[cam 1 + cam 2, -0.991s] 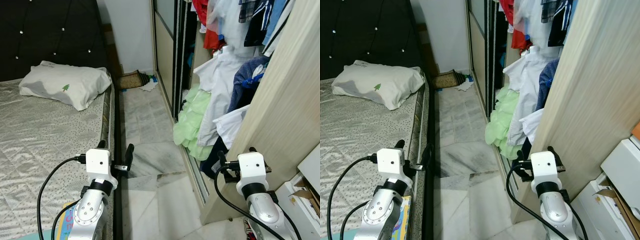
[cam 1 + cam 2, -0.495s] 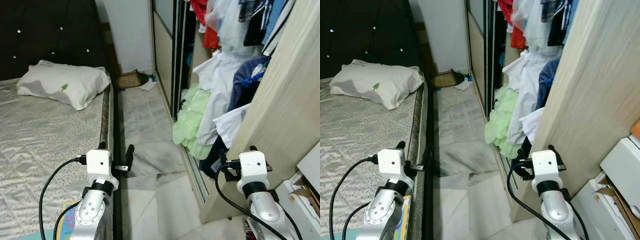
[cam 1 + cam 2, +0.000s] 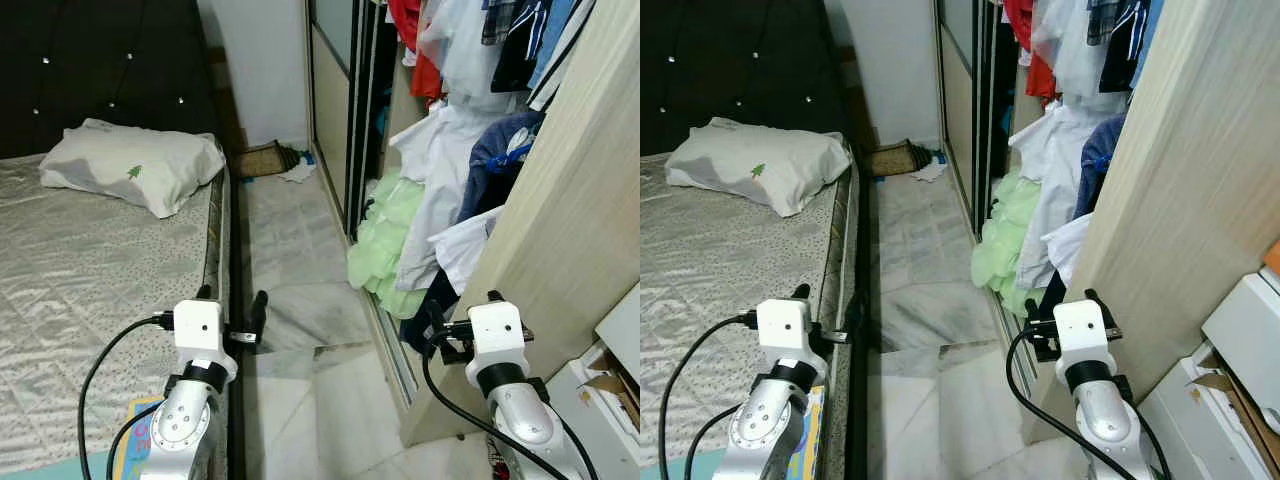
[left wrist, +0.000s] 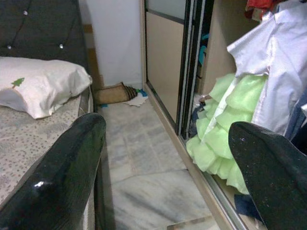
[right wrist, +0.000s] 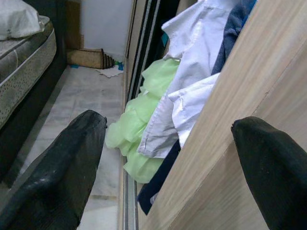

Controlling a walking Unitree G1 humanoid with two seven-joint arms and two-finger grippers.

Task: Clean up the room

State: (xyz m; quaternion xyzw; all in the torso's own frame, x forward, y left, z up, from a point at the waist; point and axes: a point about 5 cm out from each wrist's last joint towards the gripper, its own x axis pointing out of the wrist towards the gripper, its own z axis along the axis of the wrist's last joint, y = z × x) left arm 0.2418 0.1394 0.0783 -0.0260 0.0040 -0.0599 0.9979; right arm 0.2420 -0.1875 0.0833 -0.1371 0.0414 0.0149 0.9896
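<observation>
Clothes point(image 3: 445, 190) spill from the open wardrobe point(image 3: 575, 230) on the right side of the aisle: white shirts point(image 5: 184, 96), a dark blue garment point(image 3: 500, 160) and a pale green ruffled piece point(image 3: 385, 245) that bulges over the sliding-door track onto the floor point(image 3: 300, 300). More garments, red point(image 3: 420, 50) and white, hang above them. At the far end of the aisle, against the wall, a brown mat point(image 3: 258, 160) lies rolled with a scrap of white paper or cloth point(image 3: 297, 172) just beside it.

The marble floor runs as a narrow strip between the wardrobe and the bed point(image 3: 90, 300). A white pillow point(image 3: 130, 170) with a small green tree mark rests at the head of the bed near its aisle-side edge, below a dark tufted headboard point(image 3: 100, 70). A colourful flat thing point(image 3: 135, 445) lies at the near edge of the bed beneath the left arm; what it is cannot be told.

The left end effector point(image 4: 168, 177) hovers over the aisle-side edge of the bed, its two black fingers point(image 4: 62, 177) spread wide and holding nothing. The right end effector point(image 5: 168, 182) hangs just beside the wardrobe's wooden side panel point(image 5: 230, 143), near the green piece, fingers point(image 5: 57, 167) likewise parted and empty. White boxes point(image 3: 610, 380) stand at the right, beyond the panel.
</observation>
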